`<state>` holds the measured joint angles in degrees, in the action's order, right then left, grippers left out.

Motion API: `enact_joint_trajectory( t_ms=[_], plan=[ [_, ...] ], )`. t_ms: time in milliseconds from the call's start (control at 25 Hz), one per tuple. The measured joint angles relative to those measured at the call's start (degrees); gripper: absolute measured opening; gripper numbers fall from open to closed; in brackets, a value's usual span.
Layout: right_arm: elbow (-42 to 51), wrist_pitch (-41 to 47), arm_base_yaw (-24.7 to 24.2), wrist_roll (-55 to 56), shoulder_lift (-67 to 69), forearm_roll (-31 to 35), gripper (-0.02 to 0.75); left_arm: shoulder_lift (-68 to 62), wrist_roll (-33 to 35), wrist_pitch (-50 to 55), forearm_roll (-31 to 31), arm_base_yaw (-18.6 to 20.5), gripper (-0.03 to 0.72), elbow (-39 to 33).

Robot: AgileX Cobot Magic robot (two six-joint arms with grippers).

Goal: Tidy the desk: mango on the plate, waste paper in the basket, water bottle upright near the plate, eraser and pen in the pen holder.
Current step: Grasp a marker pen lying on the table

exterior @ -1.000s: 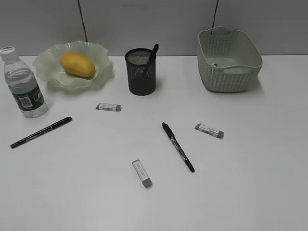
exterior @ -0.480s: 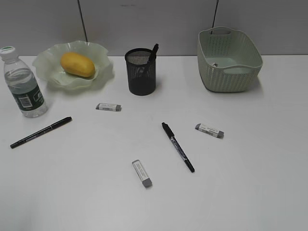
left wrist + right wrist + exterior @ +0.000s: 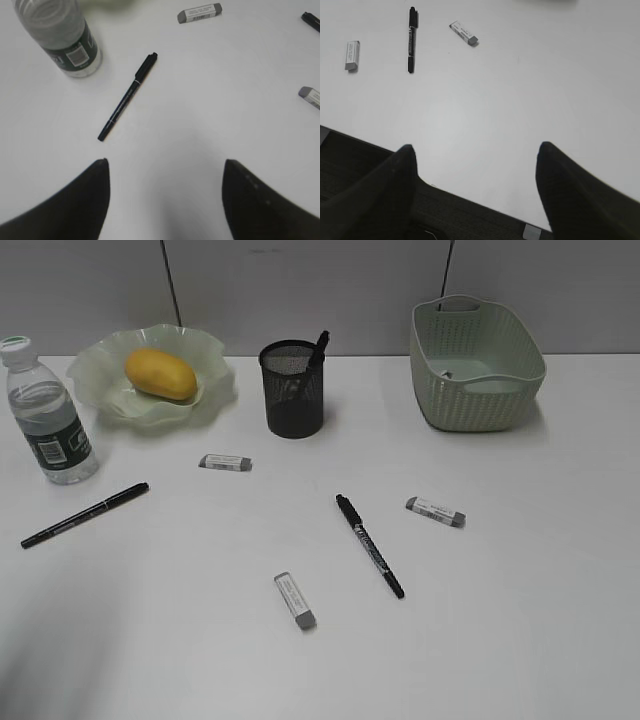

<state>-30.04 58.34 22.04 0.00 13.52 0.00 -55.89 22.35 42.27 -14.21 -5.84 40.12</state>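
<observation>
The mango [image 3: 160,374] lies on the plate [image 3: 208,348] at the back left. The water bottle [image 3: 50,415] stands upright left of the plate, also in the left wrist view [image 3: 60,35]. The pen holder [image 3: 293,390] holds one pen. Two black pens lie on the desk: one left [image 3: 85,514] [image 3: 127,96], one in the middle [image 3: 369,545] [image 3: 411,39]. Three erasers lie loose [image 3: 225,462] [image 3: 435,511] [image 3: 295,600]. The basket [image 3: 470,405] stands at the back right; the waste paper does not show clearly. My left gripper [image 3: 164,167] is open above the desk short of the left pen. My right gripper [image 3: 475,150] is open over the desk's front edge.
The desk [image 3: 520,580] is plain white with a grey wall behind. In the right wrist view two erasers [image 3: 464,33] [image 3: 352,54] lie far ahead, and dark floor shows below the front edge. Neither arm shows in the exterior view.
A faint shadow has spread over the desk's near left corner in the exterior view. No object has moved.
</observation>
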Motion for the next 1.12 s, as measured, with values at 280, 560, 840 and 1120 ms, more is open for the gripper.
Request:
enact_joint_trajectory(
  t_ms=[280, 560, 840, 1120],
  plan=[
    [0.00, 0.00, 0.00, 0.00, -0.02, 0.00, 0.583, -16.27, 7.77, 5.25, -0.12, -0.19, 0.531, 13.50],
    [0.00, 0.00, 0.00, 0.00, -0.07, 0.00, 0.583, -32.70, 11.70, 11.28, 1.71, -5.32, 0.531, 27.97],
    [0.00, 0.00, 0.00, 0.00, -0.07, 0.00, 0.583, -47.88, 12.70, 15.88, 7.14, -7.88, 0.531, 39.23],
    [0.00, 0.00, 0.00, 0.00, -0.07, 0.00, 0.583, -58.66, 15.78, 17.25, 10.28, -7.88, 0.515, 45.87]
  ],
)
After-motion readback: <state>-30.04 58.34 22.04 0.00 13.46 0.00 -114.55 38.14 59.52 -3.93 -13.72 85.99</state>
